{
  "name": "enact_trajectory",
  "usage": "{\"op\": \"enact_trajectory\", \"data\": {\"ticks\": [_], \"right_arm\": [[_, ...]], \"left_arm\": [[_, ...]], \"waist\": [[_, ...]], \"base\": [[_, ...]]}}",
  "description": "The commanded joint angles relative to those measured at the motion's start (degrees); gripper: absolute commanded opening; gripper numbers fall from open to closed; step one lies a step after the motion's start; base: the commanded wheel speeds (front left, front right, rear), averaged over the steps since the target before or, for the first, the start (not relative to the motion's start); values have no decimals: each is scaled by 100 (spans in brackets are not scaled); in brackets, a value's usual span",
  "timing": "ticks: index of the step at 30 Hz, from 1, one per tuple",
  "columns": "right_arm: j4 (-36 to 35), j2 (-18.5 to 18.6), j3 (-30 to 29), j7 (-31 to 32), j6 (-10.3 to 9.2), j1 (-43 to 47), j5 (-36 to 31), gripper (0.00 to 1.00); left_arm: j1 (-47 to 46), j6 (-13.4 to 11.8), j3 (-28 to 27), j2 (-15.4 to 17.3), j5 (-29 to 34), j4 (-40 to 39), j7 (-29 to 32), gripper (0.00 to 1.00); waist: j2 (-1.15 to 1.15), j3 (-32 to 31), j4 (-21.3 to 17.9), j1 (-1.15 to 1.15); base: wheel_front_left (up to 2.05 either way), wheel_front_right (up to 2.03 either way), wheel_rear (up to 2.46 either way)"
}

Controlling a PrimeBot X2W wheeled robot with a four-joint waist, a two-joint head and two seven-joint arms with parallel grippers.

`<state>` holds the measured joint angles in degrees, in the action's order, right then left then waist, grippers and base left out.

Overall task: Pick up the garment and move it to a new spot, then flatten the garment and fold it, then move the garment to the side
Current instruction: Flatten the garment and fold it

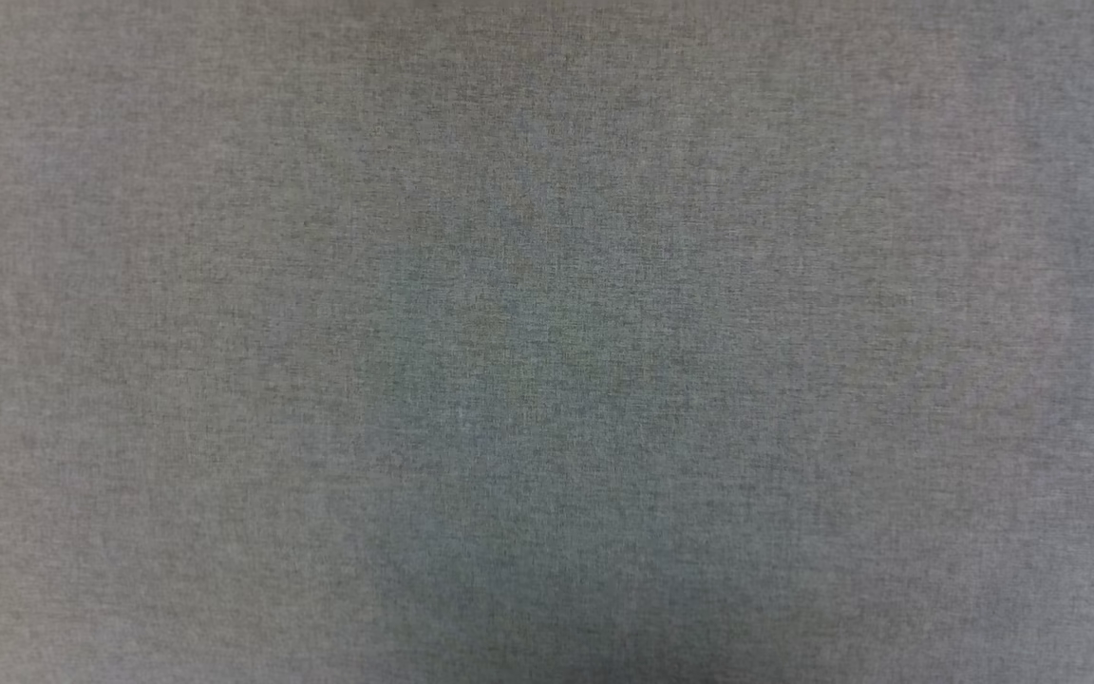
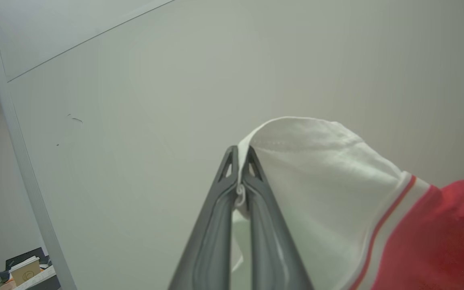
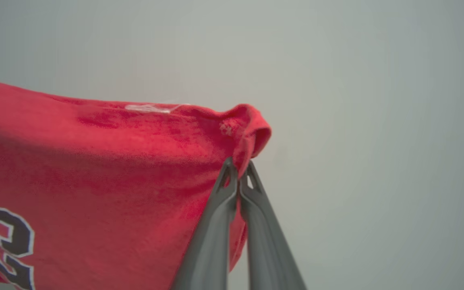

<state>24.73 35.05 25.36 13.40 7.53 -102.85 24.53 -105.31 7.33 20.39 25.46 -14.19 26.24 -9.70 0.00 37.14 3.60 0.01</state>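
Note:
The garment [image 2: 437,237] is a red T-shirt with white sleeves and striped trim, held up in the air. In the left wrist view my left gripper [image 2: 240,155] is shut on the edge of a white sleeve [image 2: 320,177], which drapes to the right toward the red body. In the right wrist view my right gripper [image 3: 239,167] is shut on a bunched red edge of the garment [image 3: 107,173], which spreads to the left and bears dark numerals outlined in white [image 3: 2,245].
The head view looks down on a grey woven surface [image 1: 547,285] with a darker shadow at the bottom middle. Behind the left gripper stands a pale wall panel [image 2: 135,100]; a cluttered desk with a cardboard box [image 2: 24,272] sits at the lower left.

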Motion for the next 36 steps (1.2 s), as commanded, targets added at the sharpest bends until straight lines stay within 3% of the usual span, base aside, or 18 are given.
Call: {"op": "enact_trajectory", "data": {"ticks": [1,10,18,36], "right_arm": [[159,-55,109,-123,-4,-105,28,0],[782,-75,898,-668,-4,354,297,0],[908,-20,1425,-1211,-4,1349,845,0],[199,421,2393,-2029,-4,4583,1847,0]], "left_arm": [[-137,15,2,18,-95,140,-101,0],[395,15,339,30,-201,640,-480,0],[1813,-57,327,159,-223,121,-527,0],[7064,-1027,-28,421,-277,-2092,-530,0]], "waist": [[0,100,5,-1],[0,187,6,-1],[0,-57,-13,-1],[0,-1580,5,-1]], "base": [[0,0,0],[0,0,0],[0,0,0],[0,0,0]]}}
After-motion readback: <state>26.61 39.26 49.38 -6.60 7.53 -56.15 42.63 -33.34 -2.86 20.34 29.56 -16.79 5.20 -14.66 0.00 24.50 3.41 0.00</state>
